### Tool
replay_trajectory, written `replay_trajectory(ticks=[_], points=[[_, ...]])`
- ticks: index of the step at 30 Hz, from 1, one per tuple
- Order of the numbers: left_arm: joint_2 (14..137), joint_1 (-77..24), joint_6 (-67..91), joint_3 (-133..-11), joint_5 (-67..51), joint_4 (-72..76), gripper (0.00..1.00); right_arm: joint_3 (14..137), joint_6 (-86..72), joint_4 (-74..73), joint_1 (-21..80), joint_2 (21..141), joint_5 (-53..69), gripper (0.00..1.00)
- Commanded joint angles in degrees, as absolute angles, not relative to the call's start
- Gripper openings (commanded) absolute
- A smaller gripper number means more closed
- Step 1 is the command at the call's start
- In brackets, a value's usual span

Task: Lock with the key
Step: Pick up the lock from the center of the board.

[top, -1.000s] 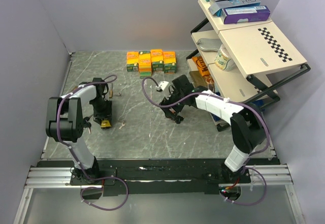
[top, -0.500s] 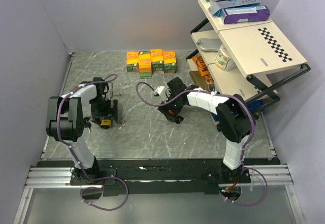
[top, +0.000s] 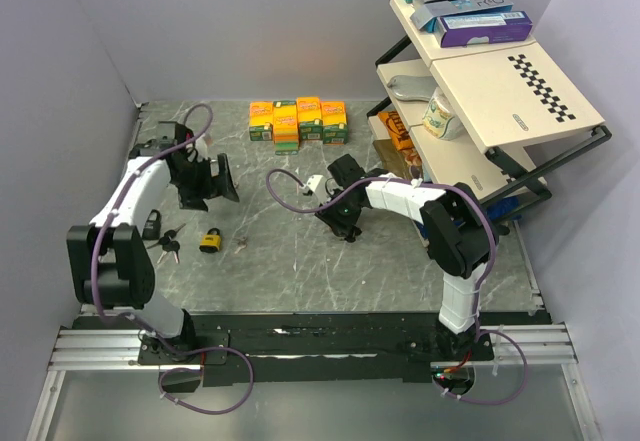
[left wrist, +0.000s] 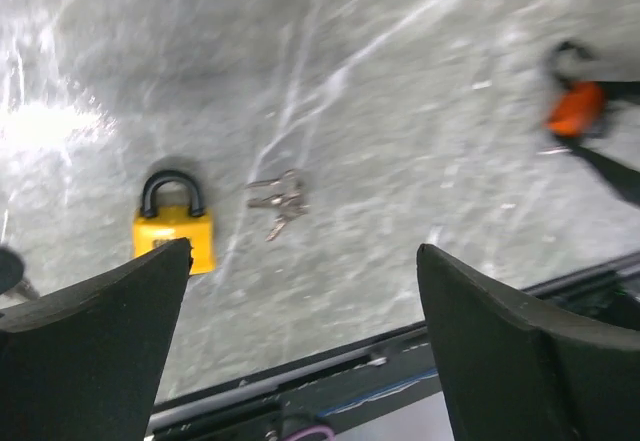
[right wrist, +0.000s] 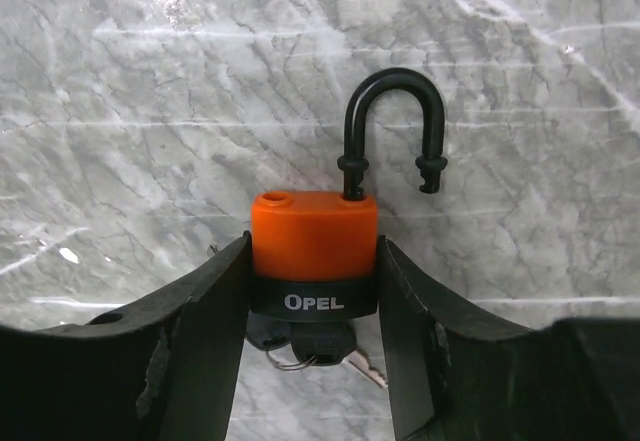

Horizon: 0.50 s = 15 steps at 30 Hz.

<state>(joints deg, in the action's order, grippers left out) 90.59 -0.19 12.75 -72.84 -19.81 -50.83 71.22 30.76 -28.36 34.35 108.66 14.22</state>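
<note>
An orange padlock (right wrist: 314,246) with a black base marked OPEL has its black shackle (right wrist: 392,126) open. A black-headed key (right wrist: 330,341) on a ring sits in its bottom. My right gripper (right wrist: 314,266) is shut on the padlock body, low over the table at centre (top: 345,223). A yellow padlock (top: 210,242) with its shackle closed lies on the table, also in the left wrist view (left wrist: 173,223). Silver keys (left wrist: 278,201) lie beside it. My left gripper (top: 207,183) is open and empty, raised behind the yellow padlock.
Black-headed keys (top: 168,249) and a dark object (top: 150,226) lie at the left. Orange and yellow boxes (top: 298,121) stand at the back. A slanted shelf rack (top: 480,111) with boxes stands at the right.
My left gripper has let go of the yellow padlock, lifted and moved back, now open. My right gripper has lowered and closed on the orange padlock.
</note>
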Motion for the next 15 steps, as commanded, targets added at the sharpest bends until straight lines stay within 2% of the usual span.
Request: replay_trajectory(ticks=[1,2,4,12,15], points=[[85.71,2.54,12.31,-74.97,-29.78,-48.0,0.96,70.93,32.96,-28.3,34.1,106.97,15.89,0.29],[85.17,3.24,11.0,-74.97,-31.1,-47.38,0.96,71.19,33.13,-28.56,34.1,106.18,17.3,0.14],[82.54,4.04,9.68,-74.62,-35.67,-44.76,0.96,71.8,33.4,-29.44,34.1,103.46,21.59,0.0],[66.92,6.15,-11.75,-65.59,-55.08,-33.32,0.97,77.6,33.57,-37.34,33.49,91.6,44.27,0.0],[61.29,5.1,-25.36,-61.28,-64.49,-33.48,0.99,79.89,33.66,-40.25,33.57,88.87,51.91,0.0]])
